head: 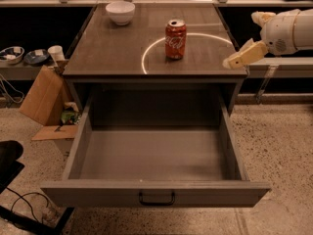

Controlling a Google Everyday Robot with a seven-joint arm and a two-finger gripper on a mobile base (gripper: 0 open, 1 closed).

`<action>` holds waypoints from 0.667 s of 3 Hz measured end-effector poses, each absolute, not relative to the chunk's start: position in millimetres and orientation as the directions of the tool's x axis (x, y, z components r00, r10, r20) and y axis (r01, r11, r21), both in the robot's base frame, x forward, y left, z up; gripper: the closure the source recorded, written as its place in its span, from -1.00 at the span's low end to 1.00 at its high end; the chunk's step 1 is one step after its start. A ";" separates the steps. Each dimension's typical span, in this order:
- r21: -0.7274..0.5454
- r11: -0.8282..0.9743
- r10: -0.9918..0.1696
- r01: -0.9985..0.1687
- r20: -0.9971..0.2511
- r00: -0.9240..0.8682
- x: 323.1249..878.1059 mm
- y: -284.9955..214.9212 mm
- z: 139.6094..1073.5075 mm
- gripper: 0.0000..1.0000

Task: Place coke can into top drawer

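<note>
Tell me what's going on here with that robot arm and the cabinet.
A robot arm is working at a grey cabinet. Its gripper hovers by the right edge of the top, apart from the coke can, which stands upright near the middle. The top drawer is pulled out and empty, so the can is not yet in it. A white bowl sits at the back left.

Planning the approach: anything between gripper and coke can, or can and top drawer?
Nothing visible. Gripper sits at the right edge of the countertop, bare top between it and the coke can. Top drawer is open below, nothing in it. White bowl is back-left, off both paths.
</note>
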State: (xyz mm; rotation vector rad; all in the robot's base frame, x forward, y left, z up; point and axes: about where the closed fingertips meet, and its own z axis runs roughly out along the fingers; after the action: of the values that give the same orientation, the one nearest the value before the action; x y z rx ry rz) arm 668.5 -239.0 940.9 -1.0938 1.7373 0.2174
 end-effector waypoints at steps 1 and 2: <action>-0.313 0.584 -0.494 -0.749 -0.869 -0.021 702.3 -228.7 936.7 -1.00; -0.248 0.593 -0.385 -0.766 -0.923 0.000 745.4 -208.7 927.3 -1.00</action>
State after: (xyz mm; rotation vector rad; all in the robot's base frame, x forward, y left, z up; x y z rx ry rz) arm 745.4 -208.7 927.3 -0.9838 1.6128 0.3926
